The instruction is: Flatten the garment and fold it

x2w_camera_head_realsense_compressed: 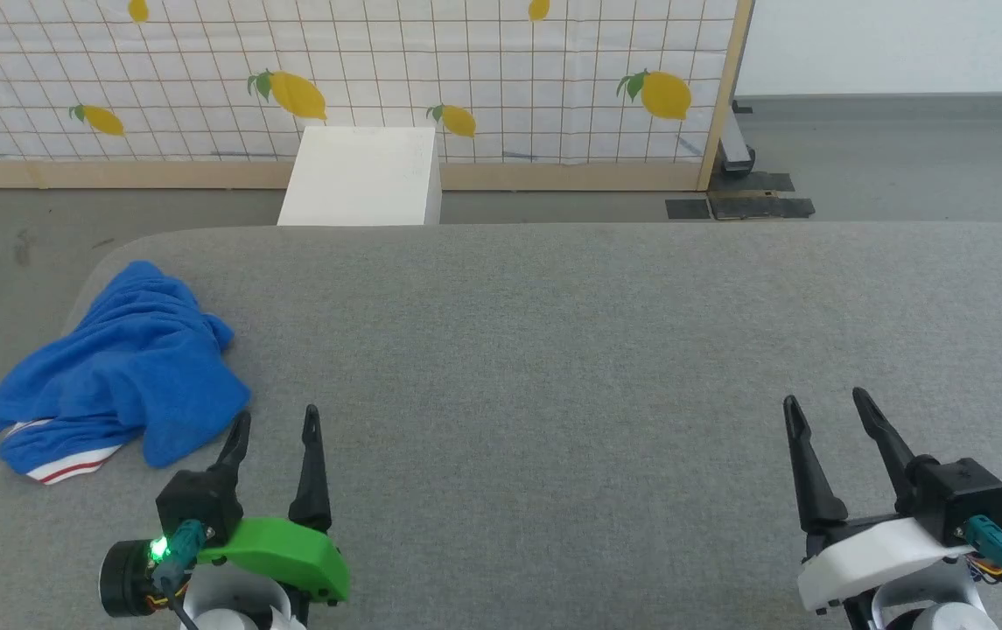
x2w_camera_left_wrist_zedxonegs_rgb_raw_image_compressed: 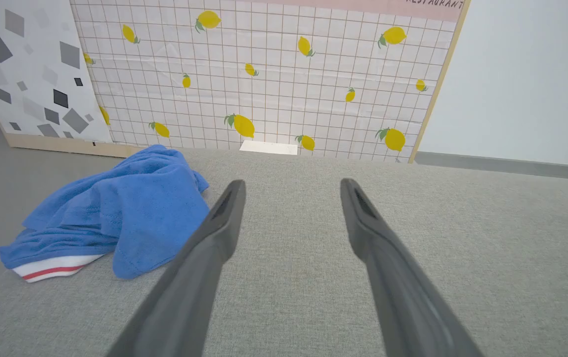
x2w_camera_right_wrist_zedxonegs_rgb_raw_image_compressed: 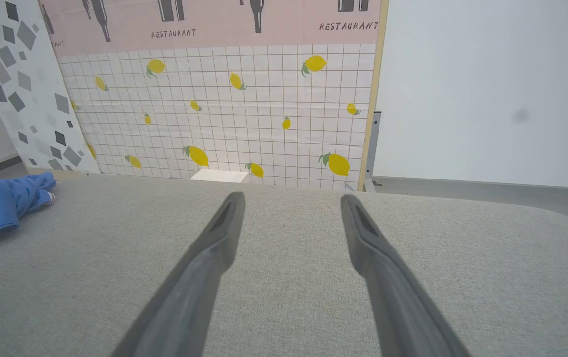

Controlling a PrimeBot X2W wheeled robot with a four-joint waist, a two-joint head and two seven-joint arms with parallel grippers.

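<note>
Here, a broad gray fabric-covered table point(x2w_camera_head_realsense_compressed: 553, 350) with rounded far corners spans the head view, with gray floor point(x2w_camera_head_realsense_compressed: 903, 157) beyond its far edge. Behind it stands a tall panel point(x2w_camera_head_realsense_compressed: 378, 79) printed with a white grid and yellow lemons, framed in pale wood; the right wrist view shows a pink band along its top with the word "RESTAURANT". A plain white wall rises to the right of the panel.

The garment point(x2w_camera_head_realsense_compressed: 124, 367), bright blue, lies crumpled in a loose heap on the far left of the table, right at the edge and well apart from the table's middle. Its folds are piled over one another, so no lettering or number can be made out. A white hem point(x2w_camera_head_realsense_compressed: 72, 464) with a red stripe sticks out from under the heap on the near side.

A white box point(x2w_camera_head_realsense_compressed: 365, 175) sits on the floor between the table's far edge and the foot of the panel.

The left gripper point(x2w_camera_head_realsense_compressed: 277, 413) hangs at the lower left with its two dark fingers spread wide and nothing between them. Its outer fingertip appears just beside the garment's near fold, but it is up in the air, not touching the cloth. The right gripper point(x2w_camera_head_realsense_compressed: 824, 396), at the lower right over bare table, is likewise spread wide and empty, well apart from the garment.
</note>
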